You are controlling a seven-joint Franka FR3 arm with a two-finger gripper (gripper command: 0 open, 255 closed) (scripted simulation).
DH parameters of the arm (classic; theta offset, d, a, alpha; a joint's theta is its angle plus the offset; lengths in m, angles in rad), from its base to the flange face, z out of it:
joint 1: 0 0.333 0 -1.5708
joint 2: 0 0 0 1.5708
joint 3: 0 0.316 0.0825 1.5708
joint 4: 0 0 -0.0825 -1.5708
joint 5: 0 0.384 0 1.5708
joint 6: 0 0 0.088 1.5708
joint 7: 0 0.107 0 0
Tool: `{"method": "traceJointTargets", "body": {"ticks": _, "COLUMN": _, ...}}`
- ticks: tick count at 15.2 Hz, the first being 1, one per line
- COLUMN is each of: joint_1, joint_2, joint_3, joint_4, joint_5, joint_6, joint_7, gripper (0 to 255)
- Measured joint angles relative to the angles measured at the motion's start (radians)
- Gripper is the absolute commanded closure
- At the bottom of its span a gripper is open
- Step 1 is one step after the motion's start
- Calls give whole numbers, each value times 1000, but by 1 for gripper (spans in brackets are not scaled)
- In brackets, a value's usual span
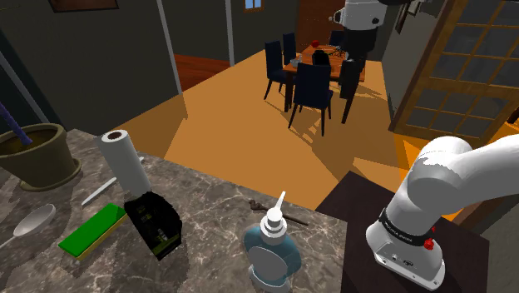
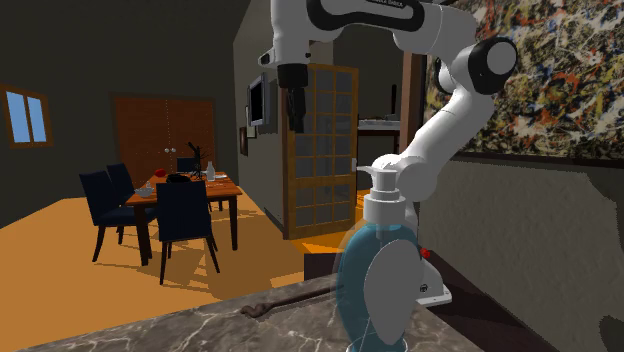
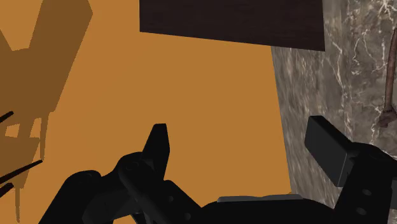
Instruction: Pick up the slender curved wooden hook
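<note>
Though hanging high, top centre of second exterior view, clasps nothing in spread gripper (image 2: 297,120). Sits well apart from slender dark-brown hook (image 1: 295,220), lower centre of shoulder view on marble counter (image 1: 208,200), behind soap dispenser (image 1: 270,250) holding blue liquid.

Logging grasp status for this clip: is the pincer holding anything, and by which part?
Nothing; the pincer is open, and the hook lies on the counter.

Soap dispenser (image 1: 270,248), paper roll (image 1: 125,162) (upright), sponge (image 1: 91,230)
</note>
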Motion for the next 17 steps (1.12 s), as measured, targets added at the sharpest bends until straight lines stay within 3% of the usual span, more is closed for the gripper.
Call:
{"method": "traceJointTargets", "body": {"ticks": 8, "joint_1": 52, "joint_2": -30, "joint_3": 85, "joint_4": -143, "joint_5": 87, "joint_6": 124, "joint_7": 80, "gripper": 0}}
{"method": "traceJointTargets", "body": {"ticks": 17, "joint_1": 148, "joint_2": 26, "joint_3": 246, "joint_4": -304, "joint_5": 232, "joint_6": 370, "joint_7": 206, "gripper": 0}}
